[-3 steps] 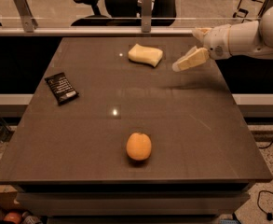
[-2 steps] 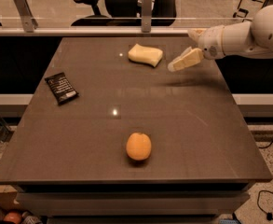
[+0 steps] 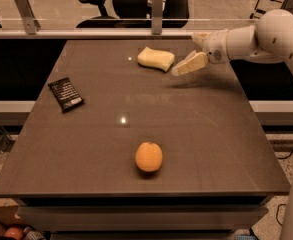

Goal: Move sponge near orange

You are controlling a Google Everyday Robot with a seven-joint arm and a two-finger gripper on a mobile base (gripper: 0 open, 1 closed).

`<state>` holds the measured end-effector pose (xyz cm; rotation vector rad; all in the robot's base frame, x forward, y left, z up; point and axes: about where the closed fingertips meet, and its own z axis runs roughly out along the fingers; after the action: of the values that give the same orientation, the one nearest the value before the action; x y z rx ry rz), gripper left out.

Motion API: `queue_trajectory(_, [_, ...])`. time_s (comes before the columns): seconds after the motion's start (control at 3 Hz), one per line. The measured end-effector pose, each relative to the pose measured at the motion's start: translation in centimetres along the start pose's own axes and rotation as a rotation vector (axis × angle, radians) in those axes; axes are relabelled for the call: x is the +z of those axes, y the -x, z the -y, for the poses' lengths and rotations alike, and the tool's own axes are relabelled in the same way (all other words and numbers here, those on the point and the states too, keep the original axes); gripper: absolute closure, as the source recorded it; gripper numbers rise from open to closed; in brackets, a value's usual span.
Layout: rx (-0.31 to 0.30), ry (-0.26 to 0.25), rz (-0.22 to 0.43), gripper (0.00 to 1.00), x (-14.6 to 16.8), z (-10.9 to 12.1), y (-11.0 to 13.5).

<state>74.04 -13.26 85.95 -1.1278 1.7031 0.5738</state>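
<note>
sponge [image 3: 156, 58] lies beside gripper [image 3: 187, 54] (far end of table [image 3: 211, 149]).

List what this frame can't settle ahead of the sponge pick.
All from the camera view:
- Gripper, open, just right of the sponge: touching or apart, and its height over the table, unclear from this single angle.
- Arm: cut off by the right edge; base unseen.
- Black packet: print too small to read.
- Orange: far side hidden by its own body.
</note>
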Motion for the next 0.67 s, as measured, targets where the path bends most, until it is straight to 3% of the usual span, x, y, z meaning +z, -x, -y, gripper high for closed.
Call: queue_trajectory(0.67, [0.029, 0.1, 0.021, 0.0, 2.8, -1.3, -0.2])
